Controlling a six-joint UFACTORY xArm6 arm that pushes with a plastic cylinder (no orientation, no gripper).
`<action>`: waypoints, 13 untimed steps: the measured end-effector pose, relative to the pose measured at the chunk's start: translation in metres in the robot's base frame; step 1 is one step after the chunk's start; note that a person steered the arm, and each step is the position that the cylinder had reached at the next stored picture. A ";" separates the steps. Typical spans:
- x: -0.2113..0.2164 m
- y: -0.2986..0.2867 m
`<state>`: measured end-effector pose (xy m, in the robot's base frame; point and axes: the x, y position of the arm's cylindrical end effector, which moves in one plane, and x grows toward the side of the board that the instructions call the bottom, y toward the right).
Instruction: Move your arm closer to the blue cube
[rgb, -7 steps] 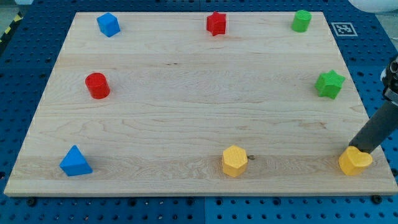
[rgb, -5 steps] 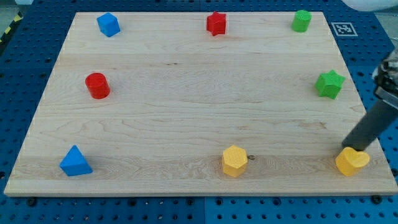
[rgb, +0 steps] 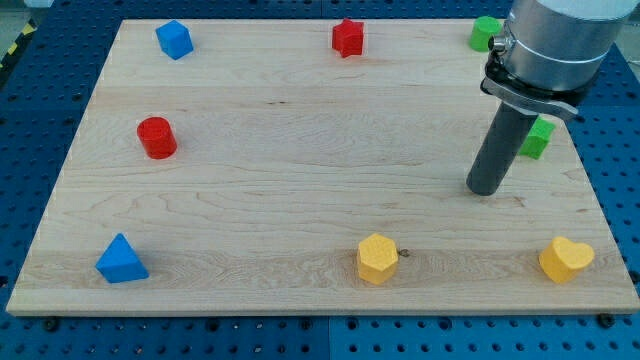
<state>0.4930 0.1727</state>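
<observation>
Plainly, my tip (rgb: 484, 190) is resting on bare wood in the right half of the worktop, roughly midway between the top and bottom edges, and it is touching no block. There is no gripper on this rod, so there is nothing to be apart, together or clamped; the rod is simply standing on the board with the arm's grey body rising above it toward the top right corner.

The blue cube (rgb: 174, 39) is sitting near the top left corner, well apart from my tip, with almost the whole width of the board lying between them. So, judging by how things are lying now, most of the approach is remaining: the tip is needing to travel leftward and toward the top edge.

The other blocks are sitting around the rim. The red star (rgb: 347, 37) is lying by the top edge near its middle, and the red cylinder (rgb: 156, 137) is standing near the left edge; a straight diagonal path looks to be passing between the two. The green star (rgb: 538, 138) is peeking out just behind the rod near the right edge, and a green block (rgb: 483, 32) is partly hiding behind the arm at the top right corner. The blue pyramid-like block (rgb: 121, 260) is occupying the bottom left corner, the yellow hexagonal block (rgb: 377, 259) is sitting by the bottom edge, and the yellow heart (rgb: 566, 260) is lying in the bottom right corner.
</observation>
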 end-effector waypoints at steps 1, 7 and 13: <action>-0.003 -0.001; -0.092 -0.216; -0.269 -0.464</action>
<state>0.2241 -0.2918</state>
